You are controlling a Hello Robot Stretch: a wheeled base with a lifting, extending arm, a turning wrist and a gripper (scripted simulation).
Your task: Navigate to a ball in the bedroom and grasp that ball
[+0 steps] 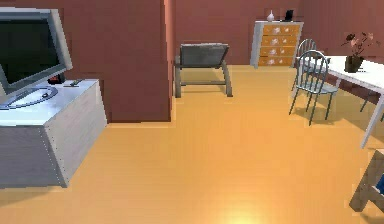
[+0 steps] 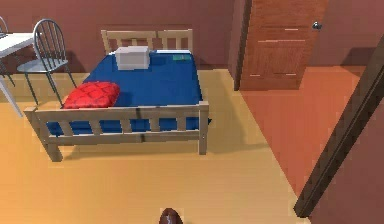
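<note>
A small dark reddish-brown rounded thing (image 2: 170, 216) lies on the orange floor at the arm side view's bottom edge, cut off by the frame; I cannot tell whether it is a ball. Beyond it stands a wooden bed (image 2: 125, 122) with a blue mattress. On the mattress lie a red pillow (image 2: 92, 96), a pale grey box (image 2: 132, 58) near the headboard, and a small green item (image 2: 180, 57).
A grey stand (image 1: 50, 130) with a television (image 1: 30, 50) fills the forward view's left. A grey armchair (image 1: 203, 66) stands against the red-brown wall, with a dresser (image 1: 277, 44) at the back right. A metal chair (image 1: 314, 82) sits by a white table (image 1: 362, 80). A wooden door (image 2: 283, 42) is right of the bed.
</note>
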